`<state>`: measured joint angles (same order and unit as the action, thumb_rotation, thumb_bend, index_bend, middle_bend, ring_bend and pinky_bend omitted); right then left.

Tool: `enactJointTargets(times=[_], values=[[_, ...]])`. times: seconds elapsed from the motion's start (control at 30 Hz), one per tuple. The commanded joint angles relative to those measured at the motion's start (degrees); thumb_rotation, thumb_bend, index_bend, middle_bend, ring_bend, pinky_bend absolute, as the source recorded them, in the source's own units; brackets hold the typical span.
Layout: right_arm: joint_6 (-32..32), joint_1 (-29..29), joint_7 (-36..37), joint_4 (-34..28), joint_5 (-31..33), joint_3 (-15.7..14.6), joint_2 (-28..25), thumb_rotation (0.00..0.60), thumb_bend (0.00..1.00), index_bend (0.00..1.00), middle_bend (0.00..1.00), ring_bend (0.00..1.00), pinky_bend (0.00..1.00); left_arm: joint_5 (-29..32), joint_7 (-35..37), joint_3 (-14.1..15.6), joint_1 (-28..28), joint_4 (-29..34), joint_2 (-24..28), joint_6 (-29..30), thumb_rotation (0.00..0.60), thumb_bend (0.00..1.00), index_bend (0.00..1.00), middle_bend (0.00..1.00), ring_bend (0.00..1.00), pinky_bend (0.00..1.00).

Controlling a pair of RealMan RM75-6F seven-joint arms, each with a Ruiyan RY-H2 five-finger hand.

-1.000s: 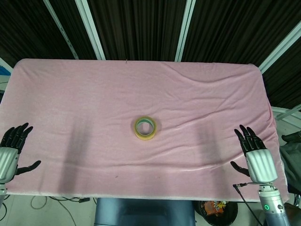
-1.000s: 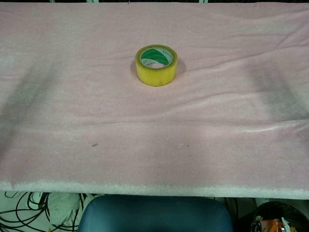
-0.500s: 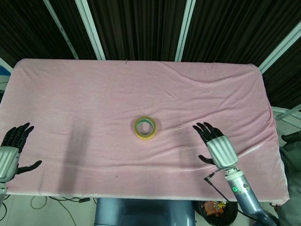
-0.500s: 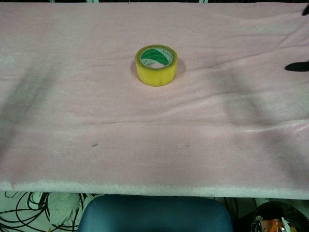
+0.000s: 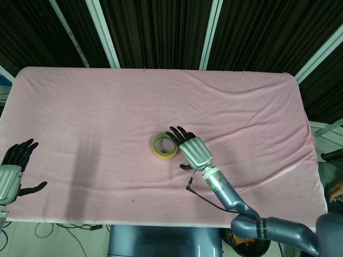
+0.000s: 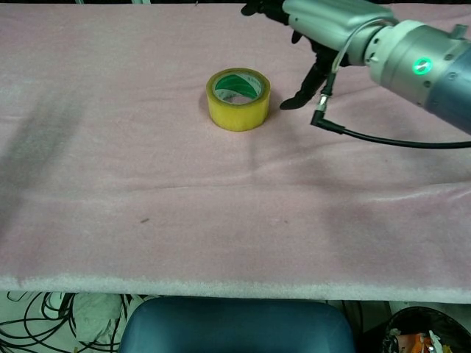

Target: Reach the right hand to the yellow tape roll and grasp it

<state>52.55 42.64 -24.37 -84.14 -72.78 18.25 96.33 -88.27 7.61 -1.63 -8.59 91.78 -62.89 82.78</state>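
Note:
The yellow tape roll [image 5: 164,145] [image 6: 238,99] lies flat on the pink cloth near the table's middle, its green-printed core facing up. My right hand [image 5: 190,148] [image 6: 318,26] hovers just right of the roll with fingers spread and nothing in it. In the head view its fingertips [image 5: 174,133] overlap the roll's right rim. In the chest view the thumb [image 6: 298,98] points down beside the roll with a small gap between them. My left hand [image 5: 13,168] stays open at the table's near left edge, far from the roll.
The pink cloth [image 5: 107,107] covers the whole table, with wrinkles on its right half. A black cable [image 6: 383,138] trails from the right wrist over the cloth. A blue chair back [image 6: 235,327] sits below the front edge.
My right hand has swept left from the table's near right edge to just beside the tape roll. The roll and my left hand have not moved.

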Motion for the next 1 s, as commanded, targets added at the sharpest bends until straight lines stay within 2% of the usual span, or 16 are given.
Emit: enactJointTargets(times=[0.03, 0.13, 0.33, 0.53, 0.6, 0.63, 0.7, 0.73, 0.8, 0.87, 1.0], values=[[-6.0, 5.6, -4.2, 6.5, 7.2, 2.5, 4.9, 0.600, 0.01, 0.00, 0.00, 0.00, 0.24, 0.4, 0.2, 0.0, -0.2, 0.3, 0.2, -0.6, 0.600, 0.00, 0.00, 0.00, 0.00, 0.00], [-7.9, 8.2, -5.2, 10.0, 10.2, 2.9, 7.2, 0.600, 0.00, 0.00, 0.00, 0.00, 0.24, 0.9, 0.5, 0.0, -0.3, 0.5, 0.4, -1.2, 0.600, 0.00, 0.00, 0.00, 0.00, 0.00], [-12.4, 14.3, -6.0, 21.2, 15.2, 3.3, 13.0, 0.600, 0.00, 0.00, 0.00, 0.00, 0.23, 2.2, 1.6, -0.1, -0.7, 1.2, 1.1, -2.8, 0.600, 0.00, 0.00, 0.00, 0.00, 0.00], [-13.2, 17.3, -5.0, 27.9, 15.6, 2.9, 15.9, 0.600, 0.00, 0.00, 0.00, 0.00, 0.23, 2.8, 2.6, -0.2, -0.8, 1.6, 1.4, -3.4, 0.600, 0.00, 0.00, 0.00, 0.00, 0.00], [-13.5, 18.0, -4.2, 29.9, 15.5, 2.8, 16.8, 0.600, 0.03, 0.00, 0.00, 0.01, 0.24, 2.9, 3.0, -0.2, -0.8, 1.7, 1.6, -3.6, 0.600, 0.00, 0.00, 0.00, 0.00, 0.00], [-13.3, 18.2, -3.5, 30.5, 15.2, 2.8, 17.0, 0.600, 0.10, 0.06, 0.06, 0.07, 0.27, 2.9, 3.1, -0.2, -0.8, 1.7, 1.7, -3.7, 0.600, 0.00, 0.00, 0.00, 0.00, 0.00], [-11.4, 18.1, -1.2, 31.0, 13.5, 2.9, 17.6, 0.600, 0.29, 0.33, 0.27, 0.27, 0.41, 2.9, 3.3, -0.2, -0.8, 1.8, 1.7, -3.7, 0.600, 0.00, 0.00, 0.00, 0.00, 0.00], [-10.3, 18.0, 0.2, 31.0, 12.4, 2.9, 17.8, 0.600, 0.39, 0.55, 0.43, 0.41, 0.53, 2.9, 3.4, -0.2, -0.8, 1.8, 1.7, -3.7, 0.600, 0.00, 0.00, 0.00, 0.00, 0.00], [-7.2, 17.5, 4.7, 30.6, 8.6, 2.5, 18.0, 0.600, 0.51, 0.75, 0.60, 0.59, 0.68, 2.9, 3.5, -0.2, -0.8, 1.9, 1.8, -3.8, 0.600, 0.00, 0.00, 0.00, 0.00, 0.00], [-5.1, 17.0, 8.6, 29.9, 5.5, 1.8, 17.7, 0.600, 0.56, 0.80, 0.66, 0.65, 0.74, 2.9, 3.4, -0.2, -0.8, 1.9, 1.8, -3.7, 0.600, 0.00, 0.00, 0.00, 0.00, 0.00], [-1.8, 16.1, 11.4, 27.5, 2.0, 0.9, 16.0, 0.600, 0.56, 0.80, 0.66, 0.66, 0.74, 2.7, 3.3, -0.1, -0.7, 2.0, 1.7, -3.4, 0.600, 0.00, 0.00, 0.00, 0.00, 0.00]])
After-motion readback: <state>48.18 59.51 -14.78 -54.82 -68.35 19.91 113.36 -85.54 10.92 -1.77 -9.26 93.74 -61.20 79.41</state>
